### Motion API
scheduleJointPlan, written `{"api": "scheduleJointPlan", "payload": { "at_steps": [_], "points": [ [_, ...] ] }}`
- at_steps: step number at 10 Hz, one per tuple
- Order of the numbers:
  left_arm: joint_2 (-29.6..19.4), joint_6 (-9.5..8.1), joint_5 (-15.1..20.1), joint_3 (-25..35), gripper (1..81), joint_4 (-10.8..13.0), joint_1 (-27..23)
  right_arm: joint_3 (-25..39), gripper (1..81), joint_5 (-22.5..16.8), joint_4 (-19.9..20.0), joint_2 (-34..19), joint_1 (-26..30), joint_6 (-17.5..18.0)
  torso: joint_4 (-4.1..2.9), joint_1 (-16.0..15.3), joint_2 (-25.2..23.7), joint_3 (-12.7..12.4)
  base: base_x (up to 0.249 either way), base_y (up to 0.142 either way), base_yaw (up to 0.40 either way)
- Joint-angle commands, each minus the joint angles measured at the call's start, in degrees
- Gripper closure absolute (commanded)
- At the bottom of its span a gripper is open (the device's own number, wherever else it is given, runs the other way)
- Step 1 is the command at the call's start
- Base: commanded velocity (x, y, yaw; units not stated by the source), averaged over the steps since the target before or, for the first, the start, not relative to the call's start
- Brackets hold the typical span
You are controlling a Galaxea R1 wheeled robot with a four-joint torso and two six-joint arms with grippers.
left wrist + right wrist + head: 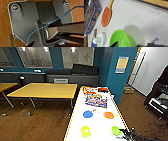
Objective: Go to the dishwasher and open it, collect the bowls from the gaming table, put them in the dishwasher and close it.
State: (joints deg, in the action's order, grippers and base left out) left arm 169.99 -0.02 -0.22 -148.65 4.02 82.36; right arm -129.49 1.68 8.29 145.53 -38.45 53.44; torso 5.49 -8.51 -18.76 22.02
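**Right arm closing on the green bowl, near-right corner of the gaming desk**

Head view: the gaming desk [100, 124] runs lengthwise away from the robot, white top, yellow rim. Two bowls and two paddles sit on its near half, well apart from one another: blue paddle [87, 114] and orange paddle [108, 115] in the farther row, yellow bowl [85, 131] and green bowl [116, 130] in the nearer row. Beyond them, at the far end, lie some flat game boxes [96, 100].

The right pincer [127, 135] enters at the near-right corner of the desk, just beside the green bowl, which lies immediately to its left and slightly farther. Right wrist view confirms it: green bowl [121, 39] large and close, opening up, orange paddle [106, 16] beyond it, and a white knobbed puck [99, 38] just beside the green one.

Pincer state: cannot tell for the right one; its fingers are not resolved. Same for the left.

Judgement: the green bowl is the nearest target, and the right arm is the closer one. Being round, the bowl has no long axis, so any rim approach serves. The dishwasher leg is not yet due.
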Motion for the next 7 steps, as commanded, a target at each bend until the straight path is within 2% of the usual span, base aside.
{"api": "scheduleJointPlan", "payload": {
  "at_steps": [1, 7],
  "points": [
    [0.1, 0.02, 3.6, 0.2, 1.0, -0.2, -1.7, -0.8, 1.0, -0.4, 0.3, -1.2, 7.5, 0.3, 0.0, 0.0, 0.0, 0.0, 0.0, 0.0, 0.0],
    [0.3, -0.06, 3.6, -0.1, 1.0, -0.3, -1.7, 1.5, 1.0, 1.5, 1.3, -1.5, 6.4, 2.0, 0.0, 0.0, 0.0, 0.0, 0.0, 0.0, 0.0]
  ]
}}
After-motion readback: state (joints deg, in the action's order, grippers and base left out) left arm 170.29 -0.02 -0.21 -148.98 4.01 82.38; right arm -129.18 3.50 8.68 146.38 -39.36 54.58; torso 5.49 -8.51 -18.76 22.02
